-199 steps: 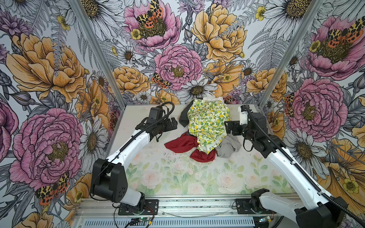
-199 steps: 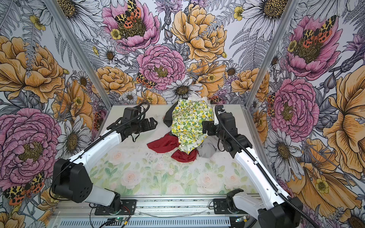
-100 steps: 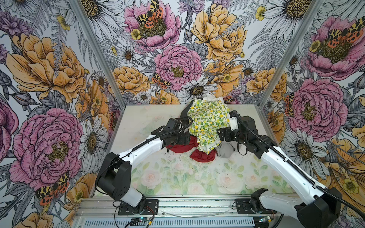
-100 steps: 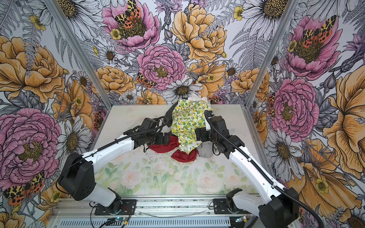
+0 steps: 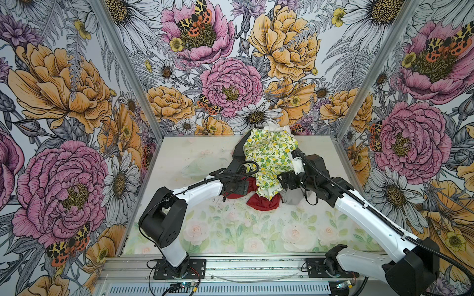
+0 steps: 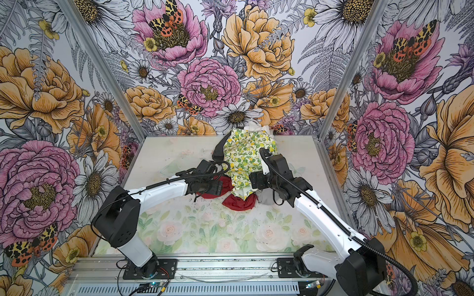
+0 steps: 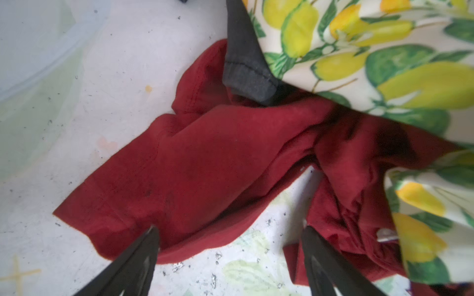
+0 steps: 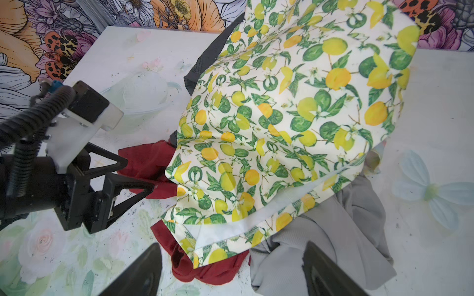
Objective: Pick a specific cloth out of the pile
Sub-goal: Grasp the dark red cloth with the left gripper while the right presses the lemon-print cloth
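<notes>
Movement first: a second ago the left gripper and the right gripper stood off the flanks of the pile, further up the frame. Now both have swung in to its near end.

Nearest us in both top views, the table lies bare across the lower middle. Just above that, at the centre of the frame, sits the cloth — plain deep red — showing as two lobes that poke out from under the lemon-print fabric. It has not shifted.

The left gripper now hangs over the left lobe, jaws spread wide with nothing between them. In the left wrist view one finger sits over the flat red flap at lower centre and the other beside the crumpled red at lower right. We judge it is lined up for a pinch, though we cannot tell whether the tips touch the fabric.

The right gripper, equally wide and empty, has come to the print's hem, where red meets the light grey fabric at the bottom of the right wrist view.

Further back, a dark grey piece lies on the red cloth's far edge, and the print covers the rest toward the table's far side — so we expect a pull to drag against both.
</notes>
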{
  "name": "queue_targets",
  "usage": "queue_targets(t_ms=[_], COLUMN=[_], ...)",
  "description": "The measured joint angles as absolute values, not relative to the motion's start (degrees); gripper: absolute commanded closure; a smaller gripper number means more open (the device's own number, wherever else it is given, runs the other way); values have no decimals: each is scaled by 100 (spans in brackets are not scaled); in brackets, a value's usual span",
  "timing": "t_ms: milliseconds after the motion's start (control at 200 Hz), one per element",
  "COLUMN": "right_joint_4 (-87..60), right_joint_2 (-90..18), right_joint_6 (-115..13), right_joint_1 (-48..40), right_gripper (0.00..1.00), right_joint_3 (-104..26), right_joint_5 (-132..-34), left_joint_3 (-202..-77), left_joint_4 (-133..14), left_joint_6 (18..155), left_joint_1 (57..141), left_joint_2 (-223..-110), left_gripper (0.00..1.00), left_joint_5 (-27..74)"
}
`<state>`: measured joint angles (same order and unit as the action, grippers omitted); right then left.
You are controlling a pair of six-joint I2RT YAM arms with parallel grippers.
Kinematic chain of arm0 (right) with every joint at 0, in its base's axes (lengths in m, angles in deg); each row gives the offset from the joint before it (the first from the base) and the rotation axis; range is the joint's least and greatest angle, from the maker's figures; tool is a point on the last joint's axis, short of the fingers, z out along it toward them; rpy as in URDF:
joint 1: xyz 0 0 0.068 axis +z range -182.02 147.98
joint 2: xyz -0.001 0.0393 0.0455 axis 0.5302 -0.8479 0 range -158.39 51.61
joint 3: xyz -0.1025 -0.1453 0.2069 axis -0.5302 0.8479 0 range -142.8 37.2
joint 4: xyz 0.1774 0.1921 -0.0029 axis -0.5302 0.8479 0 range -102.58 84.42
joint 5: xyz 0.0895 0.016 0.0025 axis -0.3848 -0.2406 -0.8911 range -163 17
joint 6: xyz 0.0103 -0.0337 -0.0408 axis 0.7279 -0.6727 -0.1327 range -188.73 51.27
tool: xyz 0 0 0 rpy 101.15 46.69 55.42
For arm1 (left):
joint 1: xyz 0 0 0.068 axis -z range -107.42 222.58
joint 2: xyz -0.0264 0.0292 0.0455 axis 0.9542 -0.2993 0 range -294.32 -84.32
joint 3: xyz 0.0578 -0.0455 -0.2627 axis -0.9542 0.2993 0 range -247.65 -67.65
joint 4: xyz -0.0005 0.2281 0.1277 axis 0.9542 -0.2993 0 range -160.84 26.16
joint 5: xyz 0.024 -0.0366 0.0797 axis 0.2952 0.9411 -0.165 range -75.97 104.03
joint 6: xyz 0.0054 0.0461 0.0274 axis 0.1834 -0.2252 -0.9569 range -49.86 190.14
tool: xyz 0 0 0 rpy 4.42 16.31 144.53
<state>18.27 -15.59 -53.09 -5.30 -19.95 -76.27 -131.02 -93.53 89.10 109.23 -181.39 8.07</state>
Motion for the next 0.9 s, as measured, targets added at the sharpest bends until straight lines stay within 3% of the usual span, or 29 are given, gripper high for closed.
queue_targets(t_ms=[530,901], right_joint_4=[1794,1777], right_joint_2=[-1546,-1518], right_joint_6=[-5266,-5264], right_joint_1=[-530,-530], right_gripper=[14,15], right_joint_3=[-1995,-1995], right_joint_5=[-7386,-7196], left_joint_3=[-13185,-13260], left_joint_4=[-9019,-8761], left_joint_6=[8790,8735], left_joint_1=[10923,10916], left_joint_2=[-18922,-19184], left_gripper=[20,52], left_joint_5=[591,503])
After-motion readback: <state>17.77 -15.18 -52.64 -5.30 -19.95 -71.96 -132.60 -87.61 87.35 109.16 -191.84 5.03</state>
